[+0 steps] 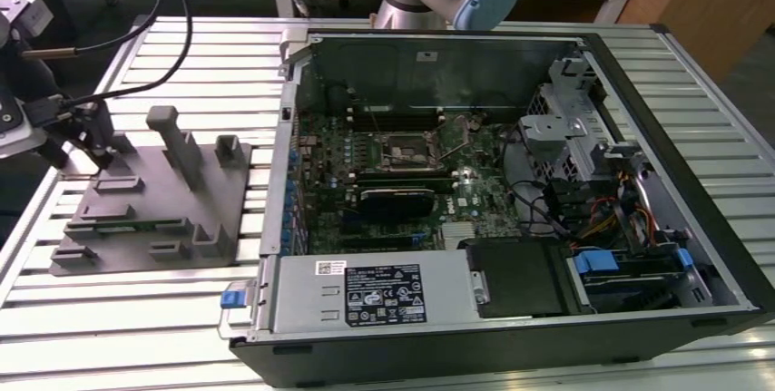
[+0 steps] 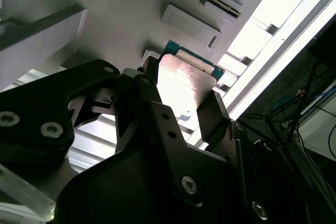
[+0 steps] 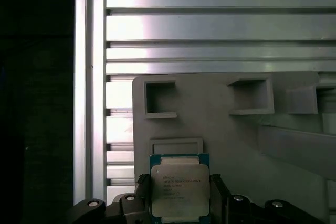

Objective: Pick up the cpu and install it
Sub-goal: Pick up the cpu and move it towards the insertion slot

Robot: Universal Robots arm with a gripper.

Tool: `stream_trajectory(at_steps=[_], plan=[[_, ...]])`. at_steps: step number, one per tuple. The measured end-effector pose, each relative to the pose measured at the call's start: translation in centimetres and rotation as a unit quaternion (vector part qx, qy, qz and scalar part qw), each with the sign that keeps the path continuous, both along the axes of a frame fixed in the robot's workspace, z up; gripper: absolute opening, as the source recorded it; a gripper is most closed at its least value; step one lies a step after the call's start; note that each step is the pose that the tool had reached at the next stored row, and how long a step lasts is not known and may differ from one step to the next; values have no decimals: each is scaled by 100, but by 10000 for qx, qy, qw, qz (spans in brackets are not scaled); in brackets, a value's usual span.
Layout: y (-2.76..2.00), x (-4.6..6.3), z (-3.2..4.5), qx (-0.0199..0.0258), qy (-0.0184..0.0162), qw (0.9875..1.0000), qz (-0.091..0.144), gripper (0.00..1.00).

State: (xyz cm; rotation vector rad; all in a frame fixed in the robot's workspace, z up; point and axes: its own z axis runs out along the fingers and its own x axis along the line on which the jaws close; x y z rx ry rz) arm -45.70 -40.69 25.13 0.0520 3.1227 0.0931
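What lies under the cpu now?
The grey holder plate, with a shallow square recess showing beside the cpu. What is directly beneath the cpu is covered.

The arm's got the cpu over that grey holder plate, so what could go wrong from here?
1. The gripper holds the cpu by two opposite edges, so it might slip or tilt.
2. An upright post on the grey holder plate stands near the gripper and could get knocked.
3. The socket sits deep inside the open computer case, beside what looks like a raised lever that might snag.
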Motion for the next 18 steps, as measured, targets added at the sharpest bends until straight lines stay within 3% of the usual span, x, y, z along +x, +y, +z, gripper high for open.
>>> stream_trajectory(at_steps=[18], plan=[[0,0,179,0,0,10000,0,54]])
